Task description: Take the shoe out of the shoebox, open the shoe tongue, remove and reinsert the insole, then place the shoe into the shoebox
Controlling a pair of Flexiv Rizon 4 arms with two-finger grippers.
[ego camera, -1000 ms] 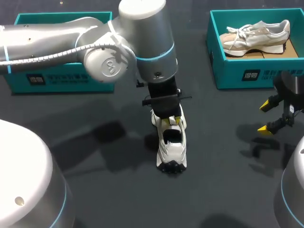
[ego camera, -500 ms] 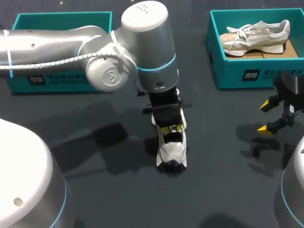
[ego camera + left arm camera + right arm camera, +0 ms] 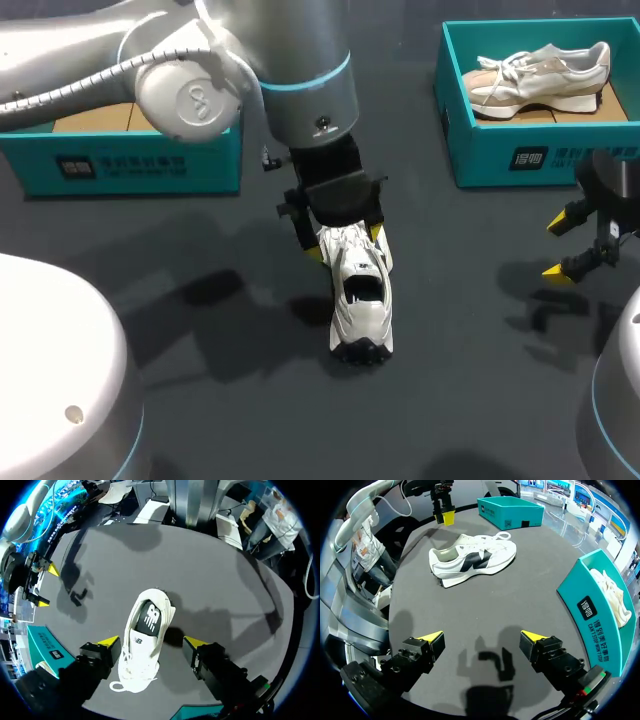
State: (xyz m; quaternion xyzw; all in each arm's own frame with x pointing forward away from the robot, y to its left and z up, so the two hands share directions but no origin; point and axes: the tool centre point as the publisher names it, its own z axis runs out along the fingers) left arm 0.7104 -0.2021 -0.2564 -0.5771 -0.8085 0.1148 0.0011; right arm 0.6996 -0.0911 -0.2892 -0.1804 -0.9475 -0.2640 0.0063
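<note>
Lifted off the shoe's mouth, left gripper (image 3: 344, 243) hangs wide open astride the white shoe (image 3: 360, 300) standing mid-table, out of the far-left shoebox (image 3: 150, 165), insole (image 3: 150, 617) seemingly seated, boxing left; right gripper (image 3: 560, 246) gapes empty.

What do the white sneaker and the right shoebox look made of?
The white sneaker looks like matte synthetic leather or mesh with cloth laces and a dark rubber sole; fabric unclear. The right shoebox: probably cardboard, teal outside, brown floor inside.

The dark bench (image 3: 470, 310) lay bare between the white sneaker (image 3: 360, 300) and right tool (image 3: 560, 246); a teal cardboard shoebox (image 3: 140, 165) blocked far left, a second teal shoebox (image 3: 500, 155) far right.
</note>
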